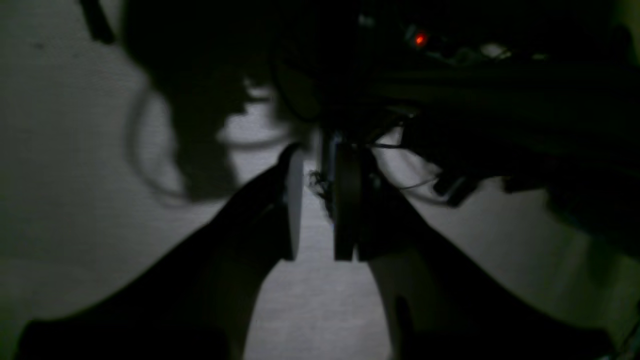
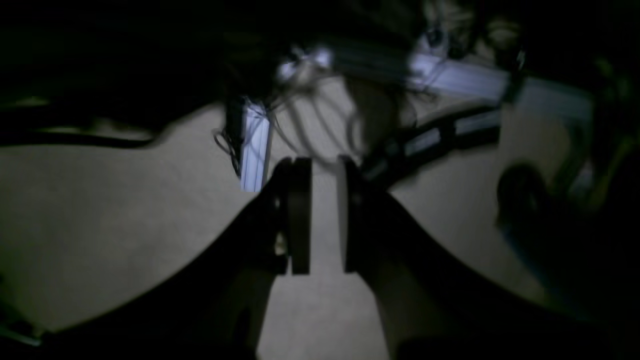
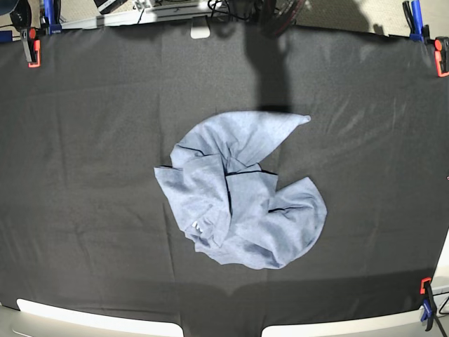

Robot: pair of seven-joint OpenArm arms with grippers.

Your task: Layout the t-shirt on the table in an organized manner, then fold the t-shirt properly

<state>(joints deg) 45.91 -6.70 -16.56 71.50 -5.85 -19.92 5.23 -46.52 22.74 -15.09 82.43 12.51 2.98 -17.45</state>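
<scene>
The t-shirt, light blue-grey, lies crumpled in a heap near the middle of the table, with folds overlapping and a small white tag showing at its lower left. No lettering shows. Neither arm appears in the base view. In the dim left wrist view my left gripper stands a little open over pale floor, nothing between its fingers. Over pale floor too, my right gripper is a little open and holds nothing. The shirt shows in neither wrist view.
Red and blue clamps hold the black cloth at the far left corner, the far right corner and the near right edge. A metal frame rail and loose cables lie beyond the right gripper.
</scene>
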